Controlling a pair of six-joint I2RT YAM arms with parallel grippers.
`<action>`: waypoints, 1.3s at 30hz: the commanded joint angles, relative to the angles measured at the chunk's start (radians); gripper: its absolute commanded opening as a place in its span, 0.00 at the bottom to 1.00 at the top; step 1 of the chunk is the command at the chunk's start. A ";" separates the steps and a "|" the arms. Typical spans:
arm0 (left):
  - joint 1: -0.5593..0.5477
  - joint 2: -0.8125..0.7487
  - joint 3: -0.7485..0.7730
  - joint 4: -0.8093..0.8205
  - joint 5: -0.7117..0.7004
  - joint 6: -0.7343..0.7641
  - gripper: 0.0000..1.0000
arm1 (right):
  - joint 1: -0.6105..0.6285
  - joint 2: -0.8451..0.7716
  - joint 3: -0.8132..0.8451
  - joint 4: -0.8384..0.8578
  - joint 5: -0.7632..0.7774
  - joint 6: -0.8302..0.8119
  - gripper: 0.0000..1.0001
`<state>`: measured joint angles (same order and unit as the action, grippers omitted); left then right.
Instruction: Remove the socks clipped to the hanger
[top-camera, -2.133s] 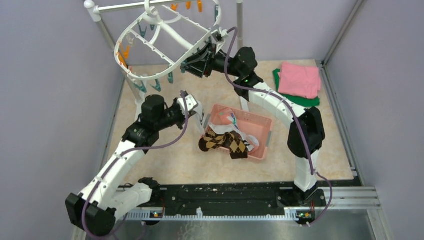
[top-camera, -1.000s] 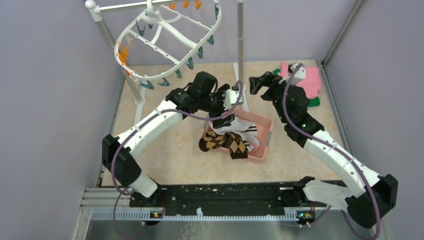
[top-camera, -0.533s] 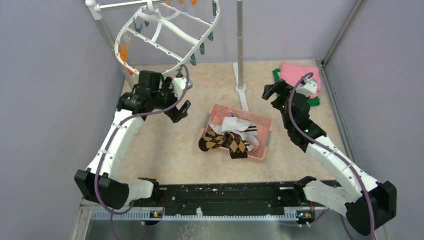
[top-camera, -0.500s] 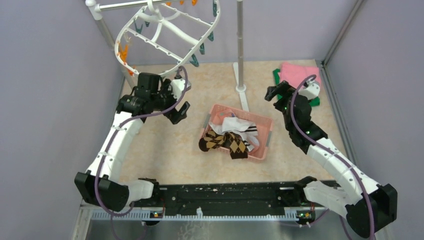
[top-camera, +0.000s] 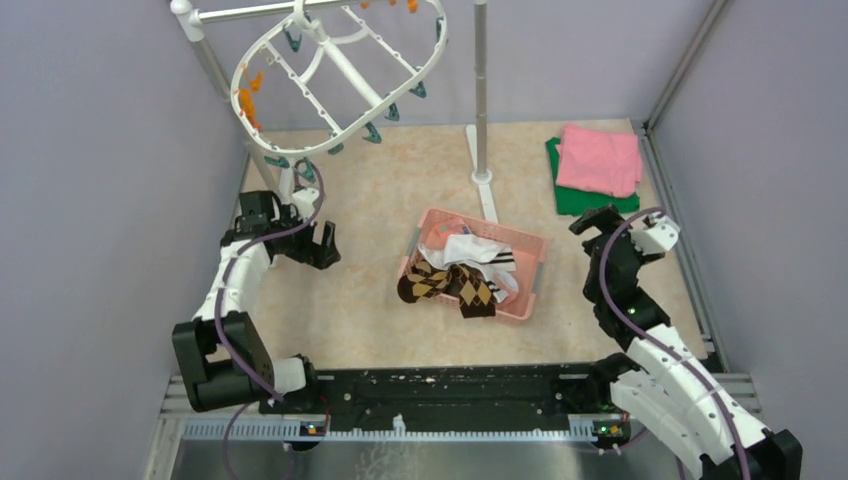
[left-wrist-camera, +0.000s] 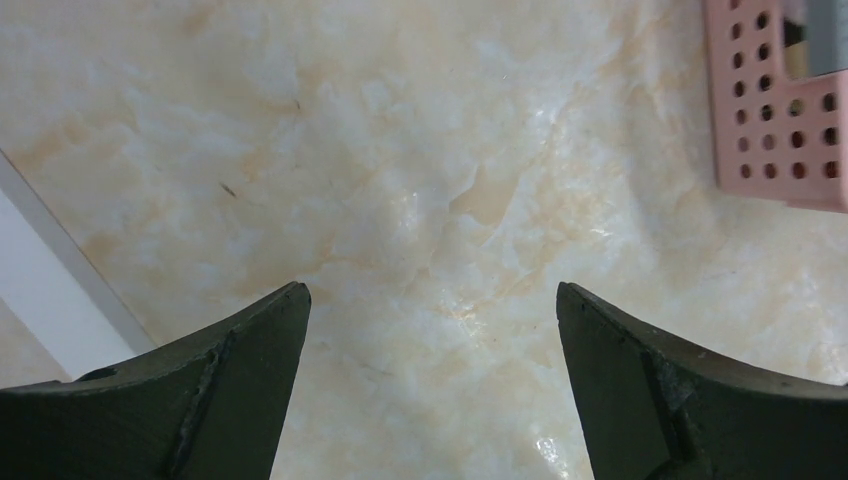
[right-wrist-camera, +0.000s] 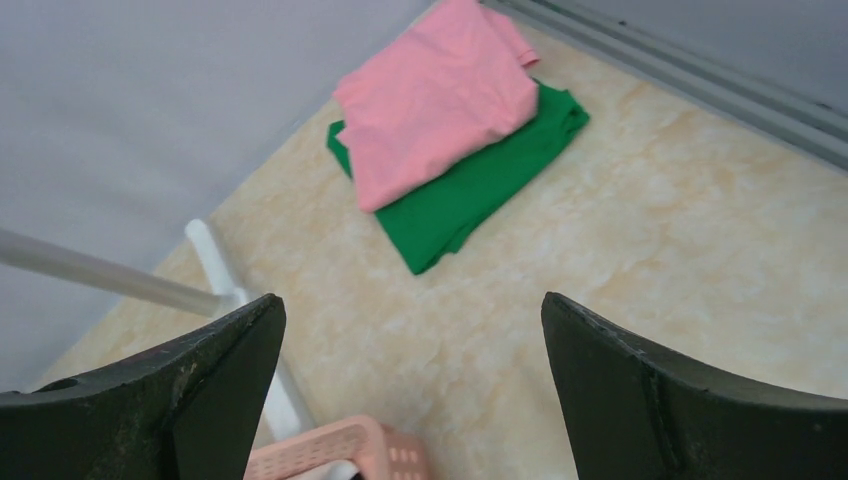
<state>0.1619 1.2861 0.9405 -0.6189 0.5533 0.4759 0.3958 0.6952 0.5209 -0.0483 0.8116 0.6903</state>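
The hanger (top-camera: 335, 75), a white oval frame with orange and teal clips, dangles from the rail at the back left; I see no socks on it. The socks (top-camera: 452, 284), brown-and-black diamond ones plus a white striped one (top-camera: 482, 252), lie heaped in the pink basket (top-camera: 536, 262). My left gripper (top-camera: 322, 245) is low, left of the basket and below the hanger, open over bare floor (left-wrist-camera: 432, 290). My right gripper (top-camera: 597, 218) is right of the basket, open and holding nothing (right-wrist-camera: 412, 300).
Folded pink cloth (top-camera: 598, 158) on green cloth (right-wrist-camera: 470, 190) lies at the back right. A metal pole (top-camera: 480, 80) on a white foot (top-camera: 484, 195) rises behind the basket. The basket's corner (left-wrist-camera: 780, 120) shows in the left wrist view. Purple walls enclose three sides.
Both arms have drawn back toward the near edge: the left gripper dropped down and left away from the hanger, the right moved down and right. The hanger has swung slightly.
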 joint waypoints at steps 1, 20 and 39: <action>0.042 0.026 -0.144 0.312 0.035 -0.070 0.99 | -0.008 -0.051 -0.111 0.089 0.194 -0.142 0.99; 0.050 0.075 -0.562 1.223 0.030 -0.325 0.99 | -0.020 0.111 -0.400 0.468 0.242 -0.410 0.99; 0.049 0.126 -0.660 1.630 0.006 -0.435 0.99 | -0.125 0.208 -0.480 0.864 0.070 -0.492 0.99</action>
<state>0.2070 1.3796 0.2794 0.8406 0.5453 0.0765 0.3187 0.8661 0.0494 0.6689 0.9630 0.1940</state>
